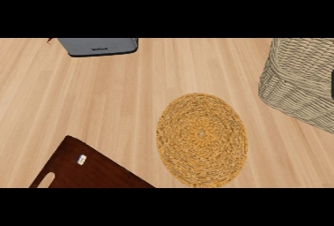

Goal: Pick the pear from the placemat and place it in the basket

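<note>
Placemat [201, 140], round and woven in golden straw, lies on the wooden counter [130, 97] just right of centre and low in the head view. Its surface is bare: no pear shows on it or anywhere else in the view.

Basket [300, 84], pale wicker, stands at 2 o'clock from the placemat, near it but apart, cut off by the right edge. Its bottom is not visible, so whether the pear already rests inside cannot be told. A dark sliver at the right edge beside the basket is too small to identify.

Other items: a dark wooden cutting board [85, 170] with a handle slot at 8 o'clock, and a grey appliance [99, 46] at 11 o'clock along the top edge.

Hand state: neither the left nor the right hand shows in the view. How far either is open, and what either has hold of, cannot be told.

Judgement on the step in hand: with the placemat vacant, the task is likely at or past the placing stage. Recommended procedure:
1. Confirm the pear's location before any further motion.
2. If a hand carries it, centre the hand above the basket opening, clear of the wicker rim.
3. Lower the pear well inside before releasing.
4. Withdraw straight up to avoid snagging the basket wall.
</note>
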{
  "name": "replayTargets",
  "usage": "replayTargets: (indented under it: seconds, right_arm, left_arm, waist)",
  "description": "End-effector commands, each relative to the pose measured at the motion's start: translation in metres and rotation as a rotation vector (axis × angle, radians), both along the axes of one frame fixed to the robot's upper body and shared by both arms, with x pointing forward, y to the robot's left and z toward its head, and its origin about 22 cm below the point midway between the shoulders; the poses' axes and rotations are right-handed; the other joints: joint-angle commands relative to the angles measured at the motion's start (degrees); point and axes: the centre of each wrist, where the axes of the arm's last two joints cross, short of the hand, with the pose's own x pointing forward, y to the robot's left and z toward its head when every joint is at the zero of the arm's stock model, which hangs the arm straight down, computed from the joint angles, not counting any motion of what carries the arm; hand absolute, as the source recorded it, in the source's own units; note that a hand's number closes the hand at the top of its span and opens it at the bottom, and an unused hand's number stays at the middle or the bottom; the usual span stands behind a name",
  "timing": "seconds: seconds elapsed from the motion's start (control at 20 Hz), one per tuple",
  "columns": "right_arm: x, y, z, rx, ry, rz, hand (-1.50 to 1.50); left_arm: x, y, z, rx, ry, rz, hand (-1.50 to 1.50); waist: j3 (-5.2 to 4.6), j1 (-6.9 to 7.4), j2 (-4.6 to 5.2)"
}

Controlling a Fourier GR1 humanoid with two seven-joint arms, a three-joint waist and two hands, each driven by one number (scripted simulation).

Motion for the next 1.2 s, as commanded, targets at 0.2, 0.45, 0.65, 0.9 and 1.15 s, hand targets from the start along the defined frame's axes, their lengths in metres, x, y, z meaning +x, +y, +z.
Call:
replayTargets:
  seconds: [0.2, 0.45, 0.65, 0.9, 1.15]
  right_arm:
    - [0.007, -0.048, -0.01, 0.049, 0.072, -0.06, 1.5]
    - [0.009, -0.068, -0.025, 0.137, 0.055, -0.062, 1.5]
    - [0.005, -0.086, -0.038, 0.224, -0.001, -0.052, 1.5]
    - [0.002, -0.105, -0.058, 0.238, -0.019, -0.053, 1.5]
    - [-0.007, -0.147, -0.084, 0.154, 0.083, -0.248, 1.5]
  left_arm:
    - [0.097, -0.034, 0.023, -0.1, -0.347, -0.172, 0.0]
    - [0.102, -0.041, 0.02, -0.112, -0.333, -0.173, 0.0]
    - [0.099, -0.039, 0.016, -0.099, -0.339, -0.164, 0.0]
    - [0.099, -0.046, 0.019, -0.112, -0.353, -0.159, 0.0]
    - [0.088, -0.036, 0.018, -0.098, -0.331, -0.172, 0.0]
  waist:
    - [-1.29, -0.51, 0.99]
    - [-1.2, -0.12, 1.33]
    - [-1.21, -0.24, 1.05]
    - [-1.15, -0.19, 1.12]
    - [-1.34, 0.01, 1.24]
